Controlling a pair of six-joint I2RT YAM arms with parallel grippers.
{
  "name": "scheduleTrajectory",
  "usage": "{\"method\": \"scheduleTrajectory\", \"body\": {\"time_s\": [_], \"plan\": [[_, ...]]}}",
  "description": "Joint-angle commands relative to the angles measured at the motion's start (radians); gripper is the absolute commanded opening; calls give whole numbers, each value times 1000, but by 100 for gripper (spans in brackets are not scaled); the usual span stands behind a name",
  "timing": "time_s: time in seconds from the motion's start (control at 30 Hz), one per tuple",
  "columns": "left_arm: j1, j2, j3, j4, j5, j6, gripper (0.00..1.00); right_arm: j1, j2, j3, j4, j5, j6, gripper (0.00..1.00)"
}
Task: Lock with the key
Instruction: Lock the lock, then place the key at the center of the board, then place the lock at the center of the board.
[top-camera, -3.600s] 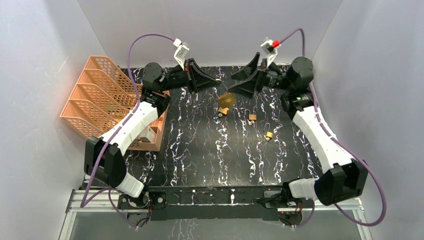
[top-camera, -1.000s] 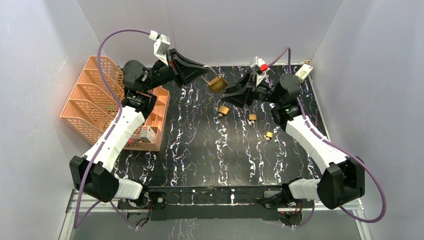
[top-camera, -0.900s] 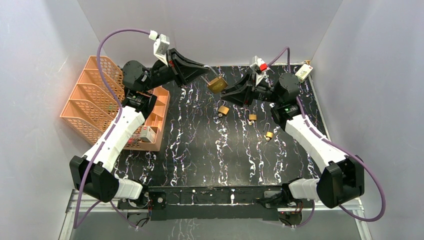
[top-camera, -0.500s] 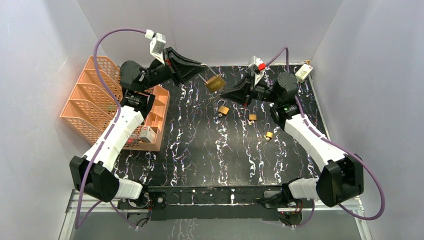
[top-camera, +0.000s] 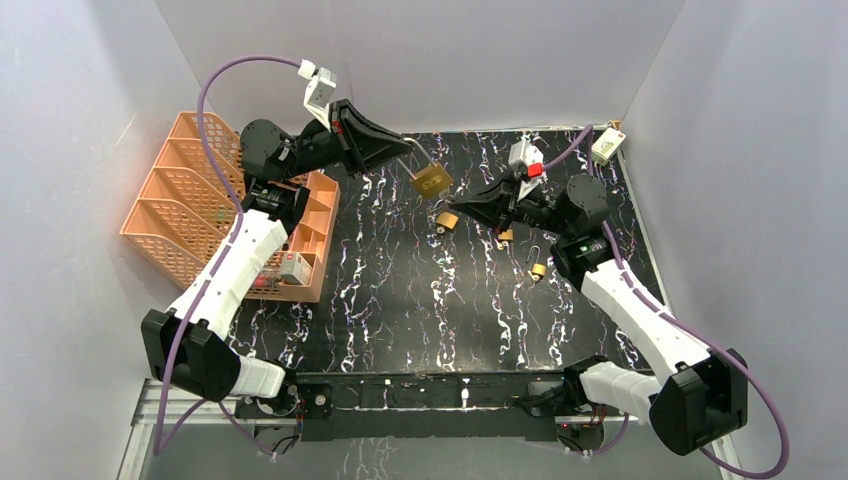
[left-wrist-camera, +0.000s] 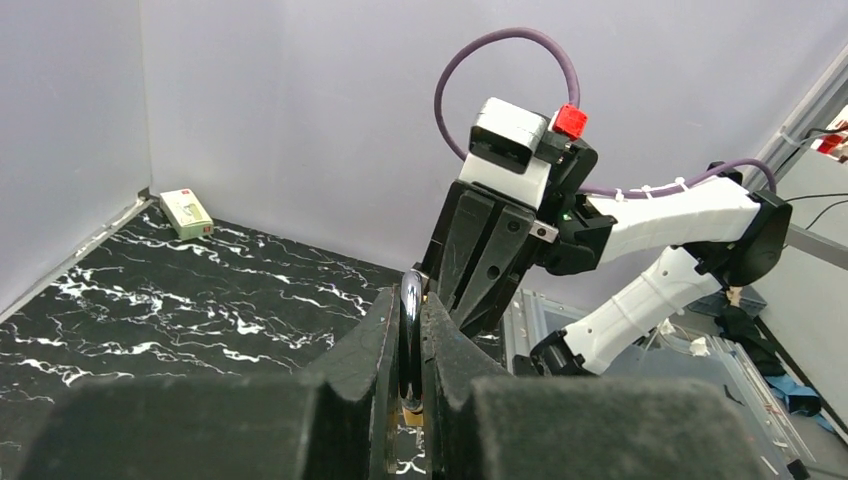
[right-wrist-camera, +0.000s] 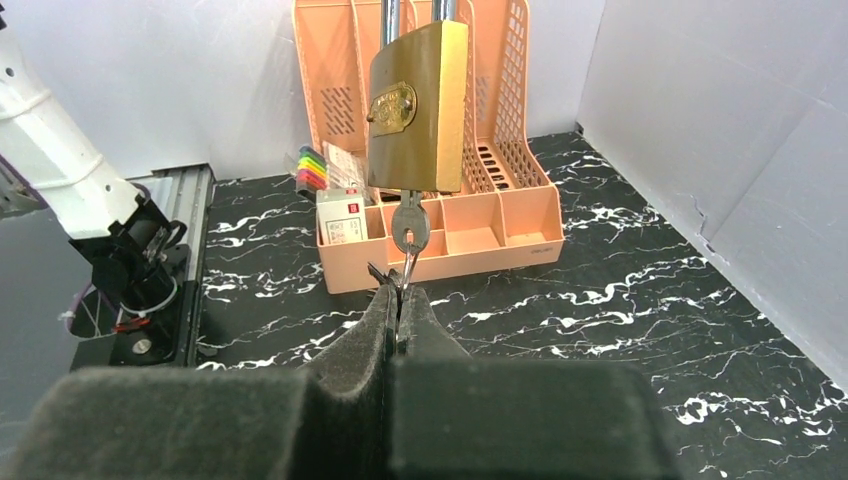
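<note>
My left gripper (top-camera: 405, 152) clamps the shackle (left-wrist-camera: 410, 322) of the brass padlock (right-wrist-camera: 417, 105), upper centre of the overhead view. My right gripper (right-wrist-camera: 400, 296) is pinched on the key ring (right-wrist-camera: 405, 272) under its key (right-wrist-camera: 407, 225).

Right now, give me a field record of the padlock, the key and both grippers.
padlock: brass, held off the table
left gripper: shut on the padlock's shackle
key: in the keyhole under the padlock's body
right gripper: shut on the key ring below the key
smaller padlocks: three, lying on the table, none gripped
file rack: orange, at the table's left edge
</note>
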Motion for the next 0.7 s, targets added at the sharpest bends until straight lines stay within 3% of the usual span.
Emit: {"method": "scheduleTrajectory", "body": {"time_s": [0.0, 0.4, 0.5, 0.67], "plan": [[69, -68, 119, 233, -148, -48, 0, -14, 4, -68, -142, -18, -32, 0], [79, -66, 164, 238, -209, -58, 0, -14, 30, -118, -72, 45, 13, 0], [81, -69, 186, 32, -218, 91, 0, -15, 26, -105, -131, 116, 2, 0], [80, -108, 130, -461, -541, 477, 0, -12, 57, 7, -359, 309, -10, 0]]}}
